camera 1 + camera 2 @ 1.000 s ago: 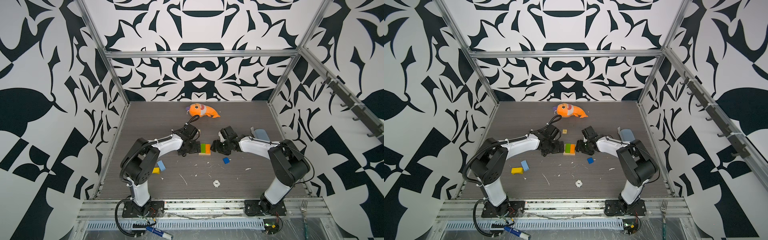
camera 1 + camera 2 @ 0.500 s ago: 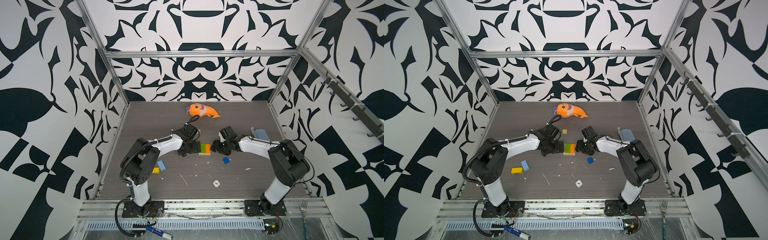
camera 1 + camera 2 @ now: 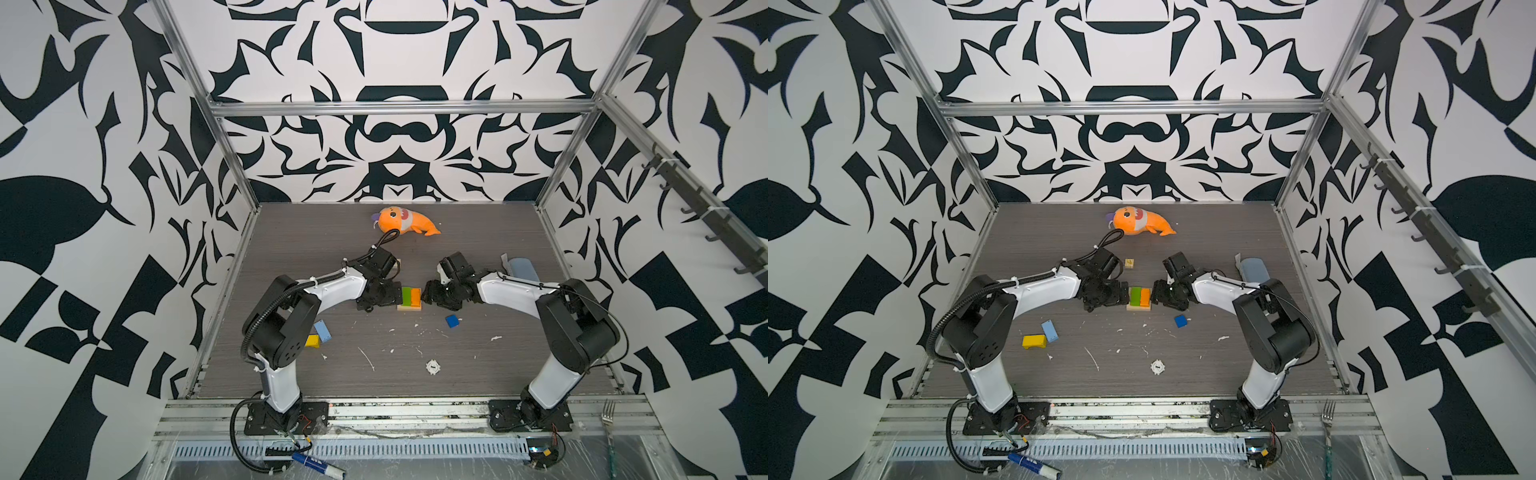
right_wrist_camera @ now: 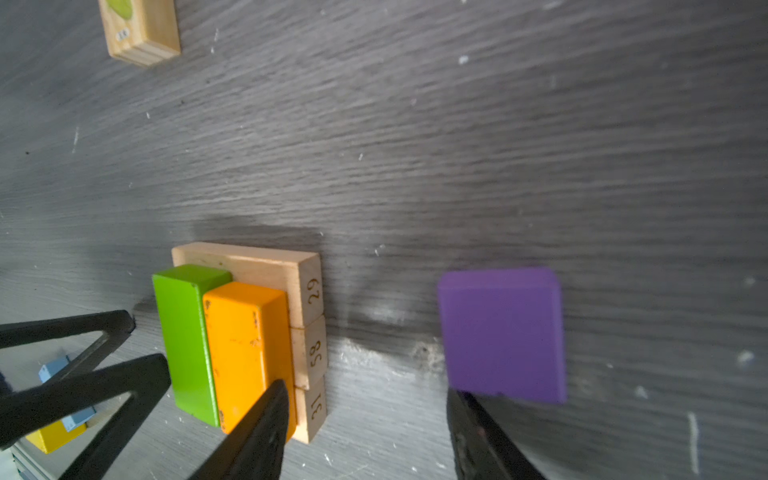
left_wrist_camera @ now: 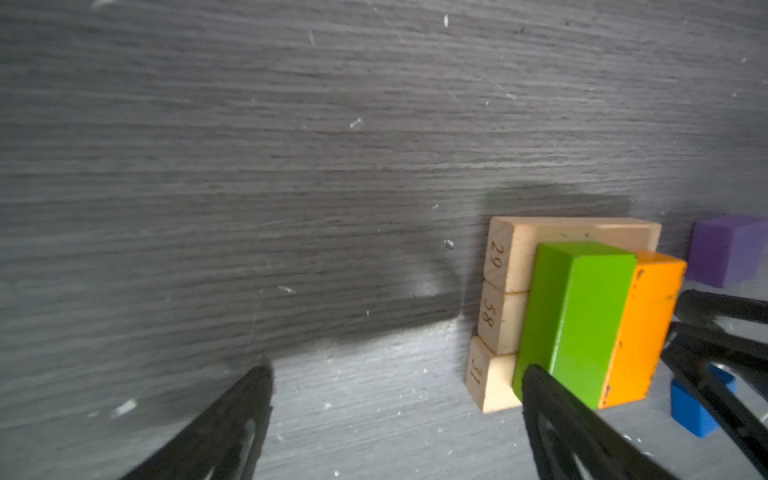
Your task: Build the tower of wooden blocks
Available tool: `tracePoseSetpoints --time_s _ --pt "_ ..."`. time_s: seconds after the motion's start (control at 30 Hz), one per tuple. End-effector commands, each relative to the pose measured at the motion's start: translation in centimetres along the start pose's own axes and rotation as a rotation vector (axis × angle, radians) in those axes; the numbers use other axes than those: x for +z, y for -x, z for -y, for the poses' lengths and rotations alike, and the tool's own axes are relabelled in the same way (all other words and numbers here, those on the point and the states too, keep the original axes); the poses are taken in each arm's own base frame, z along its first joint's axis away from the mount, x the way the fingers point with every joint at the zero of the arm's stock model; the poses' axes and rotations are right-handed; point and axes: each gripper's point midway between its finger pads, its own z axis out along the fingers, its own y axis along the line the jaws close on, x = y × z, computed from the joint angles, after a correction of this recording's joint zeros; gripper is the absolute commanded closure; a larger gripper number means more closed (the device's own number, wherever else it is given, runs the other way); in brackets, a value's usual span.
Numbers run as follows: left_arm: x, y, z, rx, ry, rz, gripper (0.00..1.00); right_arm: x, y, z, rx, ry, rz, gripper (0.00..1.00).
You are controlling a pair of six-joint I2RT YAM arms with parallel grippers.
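Observation:
The tower stands mid-table: three tan bars (image 5: 503, 291) lie side by side, with a green brick (image 3: 406, 295) and an orange brick (image 3: 415, 296) across them. My left gripper (image 5: 397, 374) is open beside the stack, one fingertip at the green brick's (image 5: 577, 316) end. My right gripper (image 4: 368, 390) is open on the opposite side. One of its fingers is at the orange brick (image 4: 245, 349), the other by a purple cube (image 4: 503, 332). A blue cube (image 3: 452, 321), a light-blue brick (image 3: 322, 331) and a yellow brick (image 3: 311, 341) lie loose.
An orange plush fish (image 3: 405, 222) lies at the back. A small tan picture block (image 3: 1129, 263) sits behind the left gripper, a grey-blue object (image 3: 523, 269) at the right edge and a white round piece (image 3: 432, 367) near the front. A fork (image 3: 609, 419) lies on the front rail.

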Motion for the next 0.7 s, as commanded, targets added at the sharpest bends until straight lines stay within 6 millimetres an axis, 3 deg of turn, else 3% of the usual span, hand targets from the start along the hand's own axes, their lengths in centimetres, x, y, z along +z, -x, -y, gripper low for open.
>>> tracePoseSetpoints --time_s 0.0,0.67 --pt "0.33 -0.04 -0.18 -0.018 0.006 -0.018 0.03 0.06 0.66 -0.30 -0.011 -0.015 0.014 0.35" --pt "0.21 -0.06 -0.40 -0.025 0.017 -0.016 0.03 -0.35 0.92 -0.19 -0.009 -0.025 0.033 0.35"
